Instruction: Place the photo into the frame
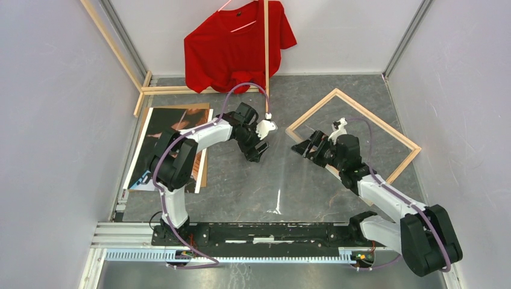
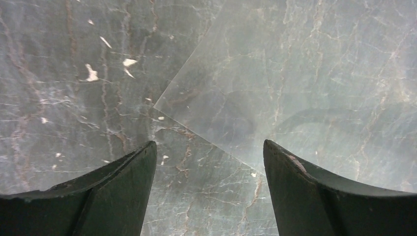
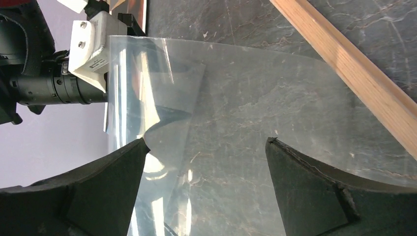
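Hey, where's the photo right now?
In the top view the photo lies flat on the left side of the table, on a brown cardboard sheet, partly hidden by the left arm.

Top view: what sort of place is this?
Probably a robot test booth: plain white walls box in a grey stone-look table, two robot arms are bolted at its edge, with props around: a red T-shirt, a wooden frame.

No text, label, brand, number or sign is legible in any view; the pale bluish patch (image 1: 140, 178) at the near corner of the large dark-and-orange paper photo (image 1: 160, 124) is too small to read.
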Tool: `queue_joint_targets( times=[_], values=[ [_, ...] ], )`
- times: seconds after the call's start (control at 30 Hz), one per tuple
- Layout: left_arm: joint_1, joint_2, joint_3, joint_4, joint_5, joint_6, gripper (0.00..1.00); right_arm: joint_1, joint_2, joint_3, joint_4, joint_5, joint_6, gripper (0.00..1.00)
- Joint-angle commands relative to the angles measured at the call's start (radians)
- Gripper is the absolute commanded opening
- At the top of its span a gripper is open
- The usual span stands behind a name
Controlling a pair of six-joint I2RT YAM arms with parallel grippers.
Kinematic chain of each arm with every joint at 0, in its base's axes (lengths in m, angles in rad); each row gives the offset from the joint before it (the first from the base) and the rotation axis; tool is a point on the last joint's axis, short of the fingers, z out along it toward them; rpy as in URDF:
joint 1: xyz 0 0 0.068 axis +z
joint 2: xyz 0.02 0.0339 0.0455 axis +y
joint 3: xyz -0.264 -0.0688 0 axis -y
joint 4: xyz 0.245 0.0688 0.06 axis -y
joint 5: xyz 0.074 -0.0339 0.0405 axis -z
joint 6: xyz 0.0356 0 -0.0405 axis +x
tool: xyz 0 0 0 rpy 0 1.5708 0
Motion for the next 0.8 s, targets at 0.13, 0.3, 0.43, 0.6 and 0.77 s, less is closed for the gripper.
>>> queue_joint_targets(
  times=[0.13,0.3,0.43,0.6,0.77],
  values=[
    [-0.044,-0.017,-0.025,0.024,0.103,-0.122,0.85,-0.034,-0.055,-0.002,-0.057,0.045,-0.101,0.98],
    [-0.069,-0.005,-0.007,0.055,0.131,-0.168,0.85,-0.028,-0.041,0.045,-0.045,0.008,-0.083,0.98],
    [-0.084,0.024,0.017,0.082,0.151,-0.229,0.85,-0.027,-0.036,0.136,-0.095,0.009,-0.118,0.98],
    [-0.093,0.066,0.048,0.1,0.161,-0.277,0.85,-0.028,-0.04,0.286,-0.297,0.091,-0.259,0.98],
    [-0.093,0.077,0.017,0.127,0.155,-0.258,0.85,-0.03,-0.156,0.292,-0.529,0.17,-0.342,0.98]
  ],
)
